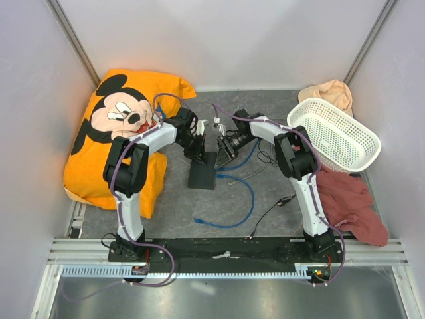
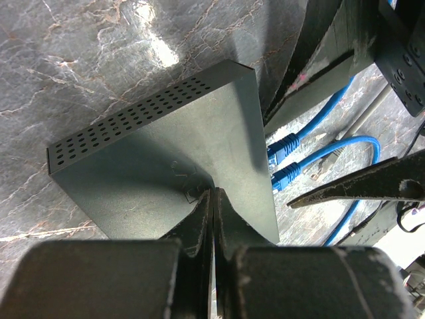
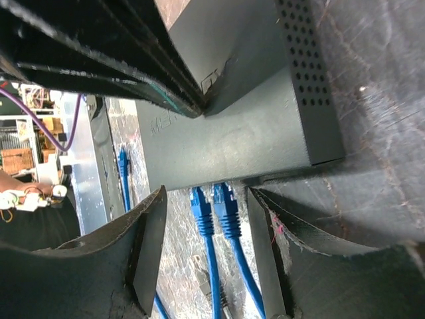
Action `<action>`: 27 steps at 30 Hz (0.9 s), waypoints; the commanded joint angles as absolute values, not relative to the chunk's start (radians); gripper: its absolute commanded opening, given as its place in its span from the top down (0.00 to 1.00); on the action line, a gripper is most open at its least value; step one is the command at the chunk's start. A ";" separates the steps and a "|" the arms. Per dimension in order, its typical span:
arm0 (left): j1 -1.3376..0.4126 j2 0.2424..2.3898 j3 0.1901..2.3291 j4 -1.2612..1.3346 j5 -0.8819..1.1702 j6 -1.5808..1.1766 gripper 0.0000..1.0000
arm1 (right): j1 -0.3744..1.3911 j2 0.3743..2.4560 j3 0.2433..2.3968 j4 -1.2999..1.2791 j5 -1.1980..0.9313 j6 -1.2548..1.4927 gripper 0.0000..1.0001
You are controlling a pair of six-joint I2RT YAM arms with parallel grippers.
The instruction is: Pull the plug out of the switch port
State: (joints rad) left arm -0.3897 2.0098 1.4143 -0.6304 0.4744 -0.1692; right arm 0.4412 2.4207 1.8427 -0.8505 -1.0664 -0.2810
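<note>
Top view: black box [image 1: 202,174] is lying flat on the table; left gripper [image 1: 198,147] is reaching over the box's far end, right gripper [image 1: 222,151] is hanging just beside its far right corner, and blue cables [image 1: 247,194] are trailing away from that side. Left wrist view: left fingers [image 2: 198,222] are clenched together, grasping nothing, tips pressing on the box top; two blue plugs [image 2: 282,145] are sitting in the switch ports along the box's edge, the sockets themselves hidden. Right wrist view: right fingers [image 3: 149,229] are spread wide, straddling both plugs at that edge, closing but not yet gripping either.
</note>
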 commanded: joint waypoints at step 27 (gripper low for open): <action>-0.426 2.100 1.387 -0.595 0.351 -0.100 0.98 | 0.459 2.533 1.855 -0.841 -0.850 -0.281 0.54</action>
